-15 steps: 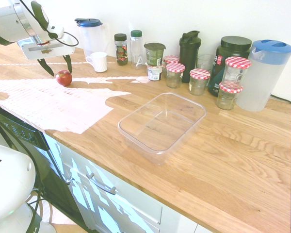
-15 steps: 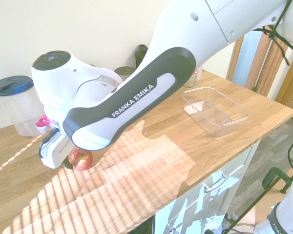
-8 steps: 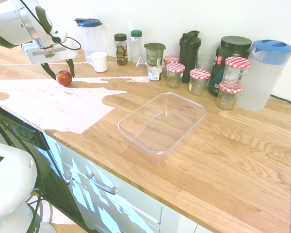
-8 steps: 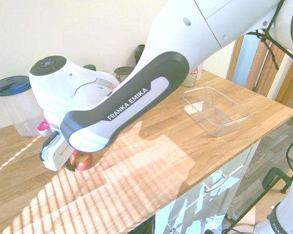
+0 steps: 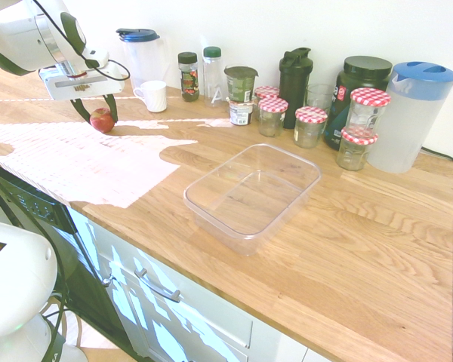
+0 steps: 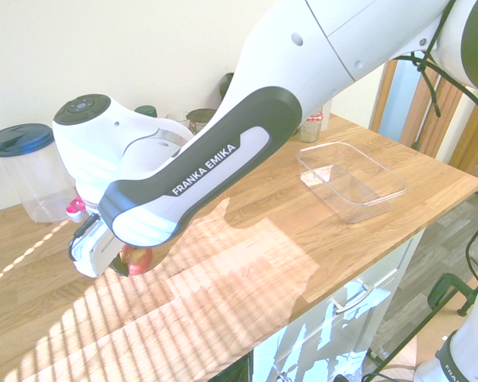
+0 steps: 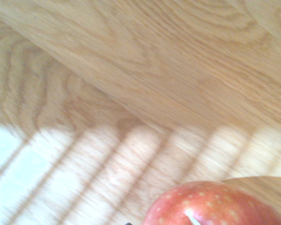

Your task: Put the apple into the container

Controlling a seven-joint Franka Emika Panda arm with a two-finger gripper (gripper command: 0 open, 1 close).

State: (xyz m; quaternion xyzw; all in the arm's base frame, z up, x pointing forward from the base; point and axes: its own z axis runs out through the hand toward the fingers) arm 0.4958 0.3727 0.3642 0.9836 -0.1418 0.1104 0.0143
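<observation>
Wooden boards make up the tabletop [image 5: 377, 249], and bright sun lies across it in stripes. A small red apple [image 5: 101, 120] sits on the wood at the far end, well apart from the clear plastic tray [image 5: 253, 194]. The tray stands near the front edge of the tabletop with nothing in it.

The white robot arm [image 6: 247, 135] reaches down over the apple. Its hand [image 5: 95, 110] is right at the apple, with one dark finger [image 5: 81, 111] on each side of it. The fingers are spread about as wide as the apple, and the apple sits on the wood between them. From these pictures I cannot tell if the fingers are pressing on the apple or are just beside it. In the second outside view the apple [image 6: 135, 259] peeks out under the hand, partly hidden by the arm.

The close wrist view shows the top of the apple [image 7: 215, 206] with small pale dots on its red skin, and striped light on the wood around it.

Along the wall stand many other things. A white cup [image 5: 152, 96] and a see-through jug with a blue lid [image 5: 143, 54] are nearest the apple. Further along come some small bottles, a black shaker bottle [image 5: 294, 75], a big dark tub [image 5: 361, 94], and glass jars with red-checked lids [image 5: 310, 125]. A second large jug with a blue lid [image 5: 411, 117] stands at the other end of the row. All of these are behind the tray, not touching it.
</observation>
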